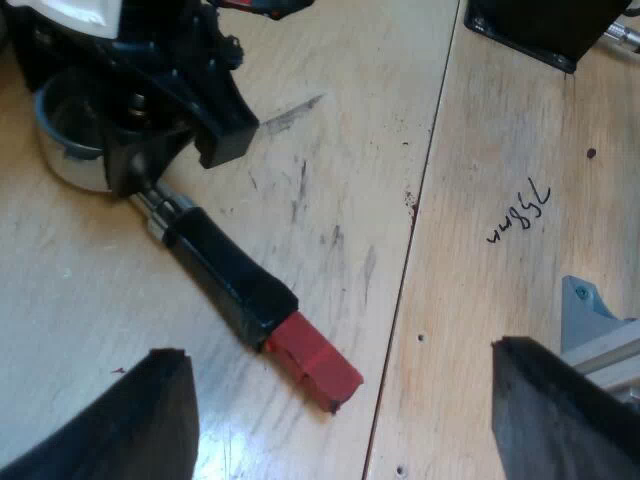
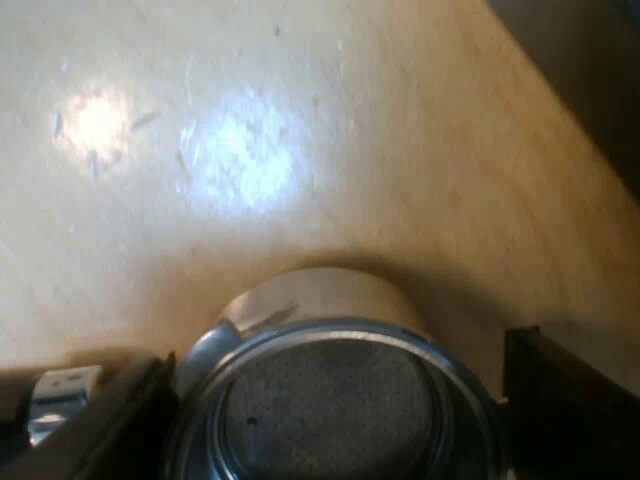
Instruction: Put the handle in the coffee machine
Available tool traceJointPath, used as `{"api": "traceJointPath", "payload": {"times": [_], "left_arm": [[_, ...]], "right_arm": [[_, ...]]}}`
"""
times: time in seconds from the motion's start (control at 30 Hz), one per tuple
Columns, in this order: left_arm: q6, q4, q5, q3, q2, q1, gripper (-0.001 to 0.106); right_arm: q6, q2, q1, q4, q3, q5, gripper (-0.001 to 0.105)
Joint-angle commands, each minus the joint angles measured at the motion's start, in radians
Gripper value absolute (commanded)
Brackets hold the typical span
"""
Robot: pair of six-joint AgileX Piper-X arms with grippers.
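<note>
Left wrist view: holder (image 1: pixel 220 270) lies flat on the counter (image 1: pixel 480 300), my left pincer (image 1: pixel 338 350) gaping wide over its red end (image 1: pixel 315 360), right pincer (image 1: pixel 150 100) at the basket (image 1: pixel 65 130). Right wrist view: right pincer (image 2: pixel 335 348) looks clamped on that round basket (image 2: pixel 330 410), so imo lifting could let it swivel and droop.

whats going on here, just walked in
The holder lies loose on the table. The right gripper is at its basket, with fingers on either side, apparently closed on it. The left gripper hovers open over the table near the handle's red end, holding nothing.
</note>
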Motion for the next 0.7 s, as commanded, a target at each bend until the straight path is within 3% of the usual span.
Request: {"api": "traceJointPath", "payload": {"times": [0.03,0.1,0.13,0.33,0.4,0.47,0.7], "left_arm": [[0.005,-0.015,0.014,-0.001,-0.006,0.001,0.064],[0.005,-0.02,0.014,-0.001,-0.006,0.001,0.064],[0.005,-0.023,0.014,-0.001,-0.006,0.001,0.064],[0.005,-0.022,0.014,-0.001,-0.006,0.001,0.064],[0.005,-0.022,0.014,-0.001,-0.006,0.001,0.064],[0.009,-0.025,0.014,-0.001,-0.006,0.001,0.064],[0.081,-0.025,0.005,-0.001,-0.006,0.001,0.064]], "right_arm": [[-0.002,0.007,-0.003,0.062,0.001,-0.005,0.009],[0.018,0.007,-0.003,0.071,0.001,-0.005,0.0],[0.062,0.005,-0.003,0.082,0.001,-0.005,0.0],[0.144,0.001,-0.003,0.108,-0.002,-0.005,0.0],[0.239,-0.01,-0.003,0.133,-0.002,-0.005,0.0],[0.266,-0.018,-0.003,0.141,-0.002,-0.005,0.0],[0.39,-0.055,-0.003,0.151,-0.002,-0.005,0.0]]}}
